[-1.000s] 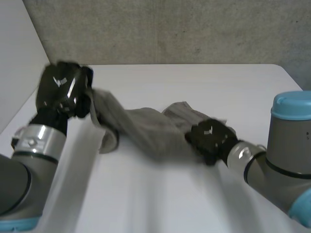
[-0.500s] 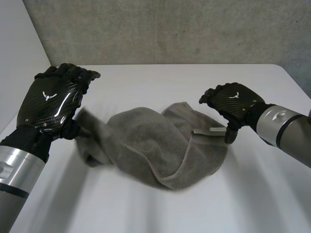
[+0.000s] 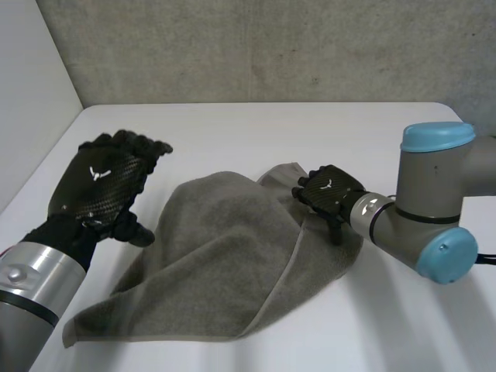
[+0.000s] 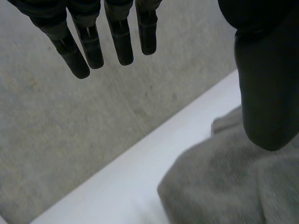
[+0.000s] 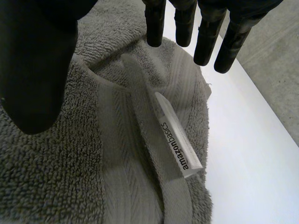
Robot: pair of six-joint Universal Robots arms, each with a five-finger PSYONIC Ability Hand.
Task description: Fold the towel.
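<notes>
A grey towel (image 3: 217, 263) lies loosely rumpled on the white table (image 3: 232, 132), one layer lapped over another, a corner reaching toward the front left. My left hand (image 3: 105, 186) hovers open beside the towel's left edge; in the left wrist view its fingers (image 4: 77, 51) are straight and hold nothing, with the towel (image 4: 224, 182) below the thumb. My right hand (image 3: 329, 194) is open over the towel's far right part. In the right wrist view its fingers (image 5: 205, 32) are straight above a hemmed edge (image 5: 135, 154) with a white label (image 5: 180, 149).
A concrete wall (image 3: 271, 46) stands behind the table's far edge. A white wall (image 3: 31, 101) rises at the left. My right arm's elbow (image 3: 434, 201) sits low over the table at the right.
Both hands have let go of the towel. It dropped from the left hand and now lies spread toward the front left. The right hand rose, then came back down over the right part.
</notes>
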